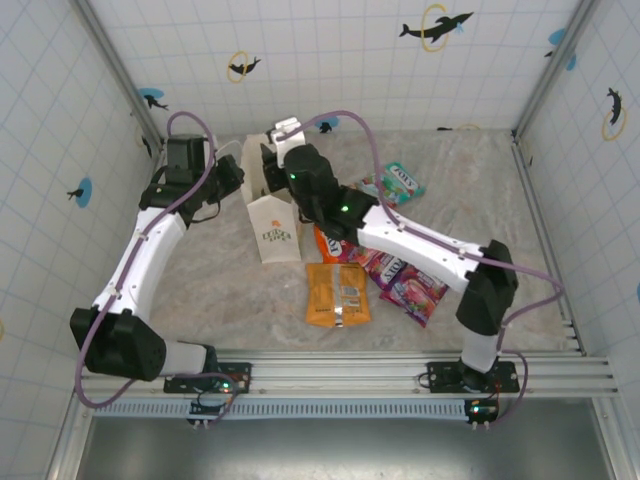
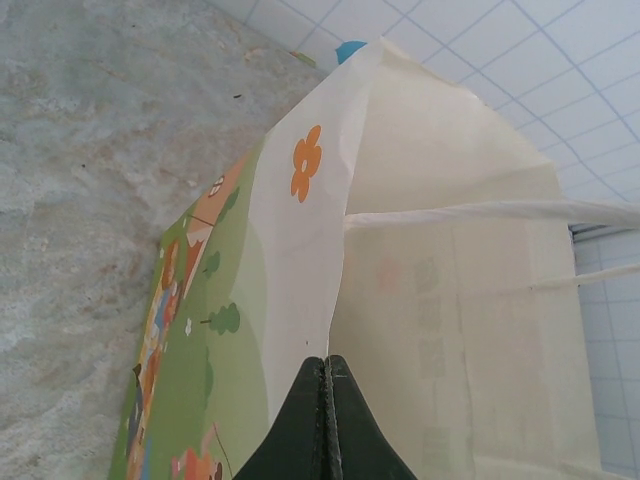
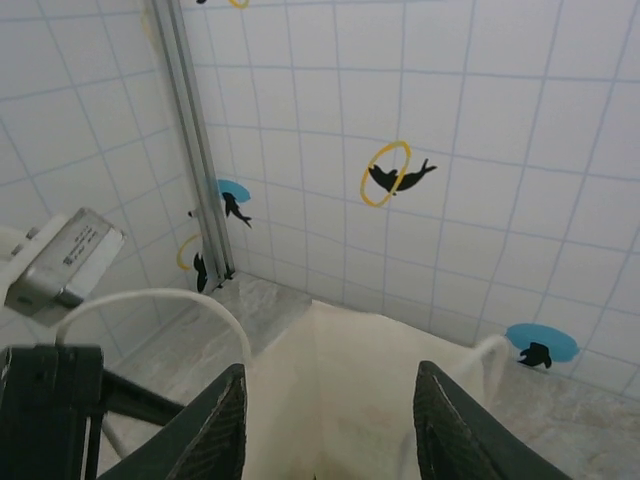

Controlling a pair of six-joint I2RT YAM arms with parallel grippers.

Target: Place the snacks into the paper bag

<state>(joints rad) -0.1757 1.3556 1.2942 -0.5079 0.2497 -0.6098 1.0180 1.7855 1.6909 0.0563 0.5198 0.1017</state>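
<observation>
Below parted R jaws: paper bag [image 3: 345, 395].

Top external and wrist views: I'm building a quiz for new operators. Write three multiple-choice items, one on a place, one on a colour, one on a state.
1. In the top view, where is the orange packet?
A. on the table, below and right of the paper bag
B. inside the bag
C. against the back wall

2. What colour is the flower printed on the bag's side?
A. blue
B. orange
C. purple

3. How do the jaws of the right gripper stand?
A. shut on a packet
B. shut on a handle
C. open, nothing between them

Answers: 1 A, it lies flat outside the bag; 2 B, the left wrist view shows it orange; 3 C, the right wrist view shows them apart above the bag.
</observation>
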